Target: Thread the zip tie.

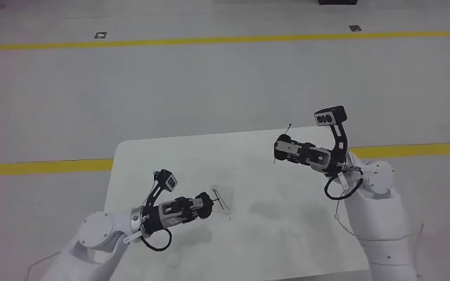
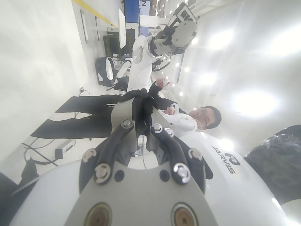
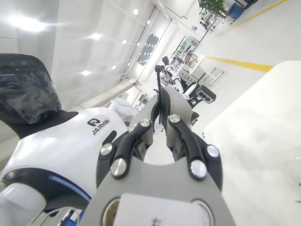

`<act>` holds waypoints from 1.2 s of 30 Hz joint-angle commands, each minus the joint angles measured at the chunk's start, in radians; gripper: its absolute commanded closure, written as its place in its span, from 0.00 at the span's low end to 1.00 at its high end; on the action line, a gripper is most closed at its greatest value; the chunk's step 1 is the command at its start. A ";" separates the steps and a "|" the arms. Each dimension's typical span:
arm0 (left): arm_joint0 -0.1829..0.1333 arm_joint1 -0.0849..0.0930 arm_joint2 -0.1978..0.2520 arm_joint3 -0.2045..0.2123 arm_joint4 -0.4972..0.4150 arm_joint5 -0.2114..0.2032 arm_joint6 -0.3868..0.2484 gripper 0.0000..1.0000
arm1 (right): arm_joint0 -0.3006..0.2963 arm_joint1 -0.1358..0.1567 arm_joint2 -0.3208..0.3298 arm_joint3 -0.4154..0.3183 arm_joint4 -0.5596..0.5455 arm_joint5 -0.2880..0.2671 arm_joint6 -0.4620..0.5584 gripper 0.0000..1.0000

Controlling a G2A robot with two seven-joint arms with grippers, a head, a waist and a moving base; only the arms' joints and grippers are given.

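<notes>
My right hand [image 3: 161,98] is nearest in its own wrist view, its fingers pinched together on the black zip tie [image 3: 159,81], gripped partway along the strap. The strap stands up past my fingertips and ends in what looks like the small blocky head. In the top view a shorter length sticks out on the other side of the grip. I hold it lifted off the table [image 1: 267,232], above the far right part, so both ends hang free and nothing catches the strap. Gripping it mid-length also leaves each free end short and stiff enough to aim.

My left hand [image 1: 205,201] hovers low over the near left part of the table, well apart from the right one. Its fingers are closed as well, clamped on something black, and I cannot tell what it is. Just beyond its tip a clear film-like piece [image 1: 223,199] lies on the table. I cannot say whether my hand touches it.

I judge the threading not yet begun: the tie runs straight, with no loop formed. The tail must meet the narrow slot in the head, so my hands will have to come together first. The strap is thin and will flex, so a small misalignment could send the tip past the slot
</notes>
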 commanded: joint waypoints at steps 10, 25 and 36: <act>-0.008 -0.001 0.014 -0.050 -0.126 0.179 0.095 1.00 | 0.007 -0.059 -0.009 -0.025 -0.119 0.000 0.133 1.00; -0.029 -0.006 0.044 -0.076 -0.210 0.294 0.154 1.00 | -0.008 -0.073 -0.030 -0.047 -0.150 0.000 0.102 1.00; -0.057 0.003 0.077 -0.079 -0.284 0.327 0.196 1.00 | 0.000 -0.077 -0.051 -0.121 -0.269 0.000 0.099 1.00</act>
